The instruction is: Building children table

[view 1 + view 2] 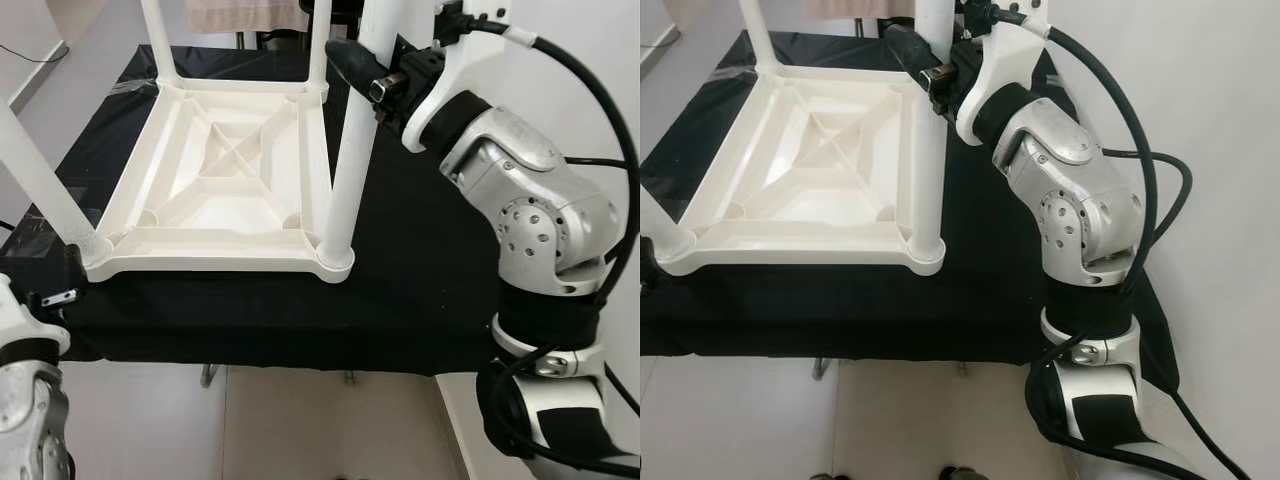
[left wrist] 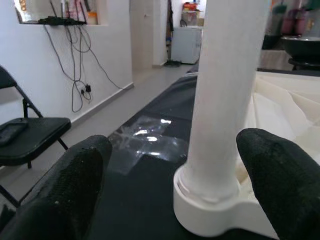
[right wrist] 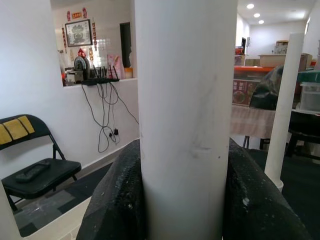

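Note:
A white plastic children's table [image 1: 230,180] lies upside down on a black-covered worktop [image 1: 420,260], its legs pointing up. My right gripper [image 1: 365,72] is shut on the near right leg [image 1: 345,180], high up the leg; in the right wrist view both fingers [image 3: 117,200] press against that leg [image 3: 185,100]. My left gripper [image 2: 177,170] is open at the near left corner, low down. Its fingers [image 2: 75,185] stand on either side of the near left leg [image 2: 225,90] with gaps, close to the socket. That leg [image 1: 40,185] leans up and to the left.
Two far legs [image 1: 160,40] rise at the back of the upturned table. The worktop's front edge [image 1: 300,360] runs close to my body, with pale floor below. A black folding chair [image 2: 30,135] stands by the wall to the left.

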### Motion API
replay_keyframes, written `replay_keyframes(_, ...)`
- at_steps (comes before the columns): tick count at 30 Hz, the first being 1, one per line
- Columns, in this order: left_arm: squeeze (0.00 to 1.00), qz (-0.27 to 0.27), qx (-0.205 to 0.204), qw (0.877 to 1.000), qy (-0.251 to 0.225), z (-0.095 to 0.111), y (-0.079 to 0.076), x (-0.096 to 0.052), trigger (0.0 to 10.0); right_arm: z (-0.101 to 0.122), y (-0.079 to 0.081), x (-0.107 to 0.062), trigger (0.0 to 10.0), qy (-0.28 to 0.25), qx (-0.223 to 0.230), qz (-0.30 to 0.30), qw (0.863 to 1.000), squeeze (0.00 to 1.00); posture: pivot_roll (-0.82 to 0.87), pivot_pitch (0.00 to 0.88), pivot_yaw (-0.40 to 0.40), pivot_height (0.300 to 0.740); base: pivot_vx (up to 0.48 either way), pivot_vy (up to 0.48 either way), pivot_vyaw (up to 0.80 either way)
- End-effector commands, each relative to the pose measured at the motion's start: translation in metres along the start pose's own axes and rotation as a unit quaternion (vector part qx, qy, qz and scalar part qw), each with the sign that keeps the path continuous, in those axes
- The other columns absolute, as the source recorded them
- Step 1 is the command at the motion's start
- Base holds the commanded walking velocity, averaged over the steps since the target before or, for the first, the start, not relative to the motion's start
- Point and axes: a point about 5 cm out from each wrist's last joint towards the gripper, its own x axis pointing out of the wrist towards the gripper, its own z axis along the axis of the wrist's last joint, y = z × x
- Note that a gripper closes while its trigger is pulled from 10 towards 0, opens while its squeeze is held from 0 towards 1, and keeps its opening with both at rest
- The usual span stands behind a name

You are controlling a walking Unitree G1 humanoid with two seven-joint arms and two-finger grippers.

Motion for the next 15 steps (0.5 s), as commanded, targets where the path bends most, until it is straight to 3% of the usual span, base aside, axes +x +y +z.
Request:
replay_keyframes(1, 0.0, 0.001, -0.01, 1.0, 0.007, -0.004, 0.007, 0.001, 10.0, -0.003, -0.003, -0.002, 10.0, 0.012, 0.003, -0.008, 1.0, 0.0, -0.02, 0.182, -0.096, 0.74, 0.0, 0.0, 0.0)
replay_keyframes(4, 0.0, -0.03, -0.035, 0.998, 0.037, -0.016, 0.005, 0.008, 10.0, -0.003, -0.002, -0.002, 10.0, 0.012, 0.003, -0.006, 1.0, 0.0, -0.02, 0.181, -0.097, 0.74, 0.0, 0.0, 0.0)
replay_keyframes(8, 0.0, -0.039, -0.03, 0.998, 0.04, -0.02, 0.003, 0.012, 10.0, -0.002, -0.002, -0.003, 10.0, 0.012, 0.004, -0.005, 1.0, 0.0, -0.02, 0.181, -0.097, 0.74, 0.0, 0.0, 0.0)
replay_keyframes(15, 0.0, -0.101, -0.054, 0.993, 0.043, -0.022, -0.017, 0.032, 10.0, 0.0, 0.001, -0.002, 10.0, 0.01, 0.006, -0.001, 1.0, 0.0, -0.03, 0.19, -0.093, 0.74, 0.0, 0.0, 0.0)
